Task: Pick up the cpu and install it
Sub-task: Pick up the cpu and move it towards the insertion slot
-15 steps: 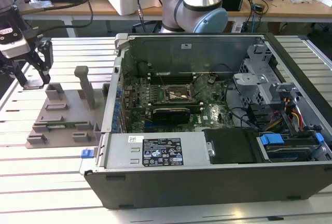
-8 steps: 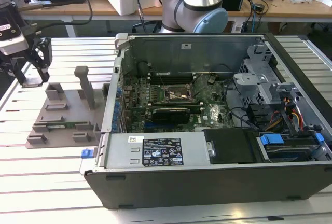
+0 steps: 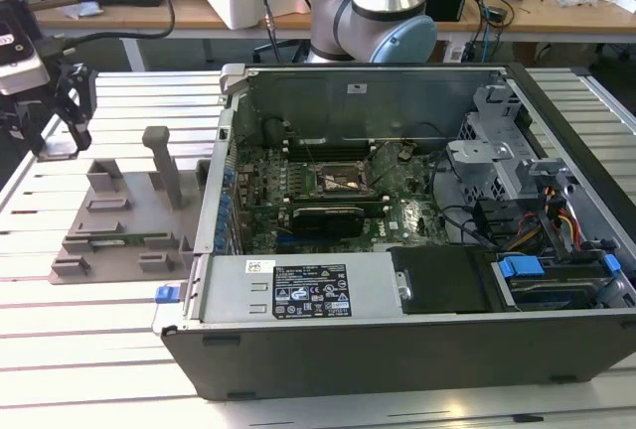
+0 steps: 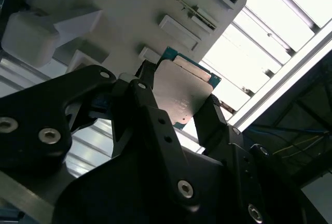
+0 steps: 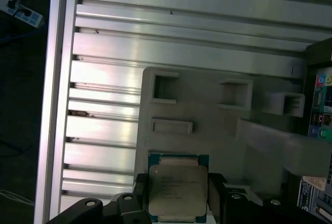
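Evidently the end effector point(image 5: 179, 195) is clamped on the cpu point(image 5: 178, 180) by two opposite edges, above the grey holder block point(image 3: 109, 235) on the tabletop point(image 3: 89, 350), at the exterior view's left. The chip looks light, stiff and probably slick-topped, with a delicate underside, so the edges are the safest hold.

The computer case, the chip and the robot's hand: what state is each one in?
cpu: gripped by its edges, off the grey holder block.
hand: shut on the cpu.
computer case: lying on its side, open, insides showing.
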You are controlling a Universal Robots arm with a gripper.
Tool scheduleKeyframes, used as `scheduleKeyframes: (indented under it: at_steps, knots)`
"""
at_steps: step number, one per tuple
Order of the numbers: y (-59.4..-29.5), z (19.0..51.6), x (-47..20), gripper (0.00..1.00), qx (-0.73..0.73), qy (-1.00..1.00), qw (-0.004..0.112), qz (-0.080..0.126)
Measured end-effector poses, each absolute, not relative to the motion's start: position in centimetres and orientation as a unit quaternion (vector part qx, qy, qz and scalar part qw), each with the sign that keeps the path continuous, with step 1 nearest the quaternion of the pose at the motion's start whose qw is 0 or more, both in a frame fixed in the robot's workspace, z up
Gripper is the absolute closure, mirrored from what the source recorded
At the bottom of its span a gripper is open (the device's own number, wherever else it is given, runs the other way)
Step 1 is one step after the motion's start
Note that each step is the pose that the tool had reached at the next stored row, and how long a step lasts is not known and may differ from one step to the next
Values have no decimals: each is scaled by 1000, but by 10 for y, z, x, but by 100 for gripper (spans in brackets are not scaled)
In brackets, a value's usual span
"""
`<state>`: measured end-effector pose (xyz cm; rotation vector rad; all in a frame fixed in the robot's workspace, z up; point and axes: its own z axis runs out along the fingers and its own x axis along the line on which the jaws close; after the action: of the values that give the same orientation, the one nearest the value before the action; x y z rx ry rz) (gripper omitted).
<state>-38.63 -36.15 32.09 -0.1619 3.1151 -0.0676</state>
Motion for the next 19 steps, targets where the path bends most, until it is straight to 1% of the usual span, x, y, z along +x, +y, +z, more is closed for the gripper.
scheduleKeyframes:
  at_steps: [19]
  knots:
    - [-361, 350, -386, 45, -52, 998, 11, -22]
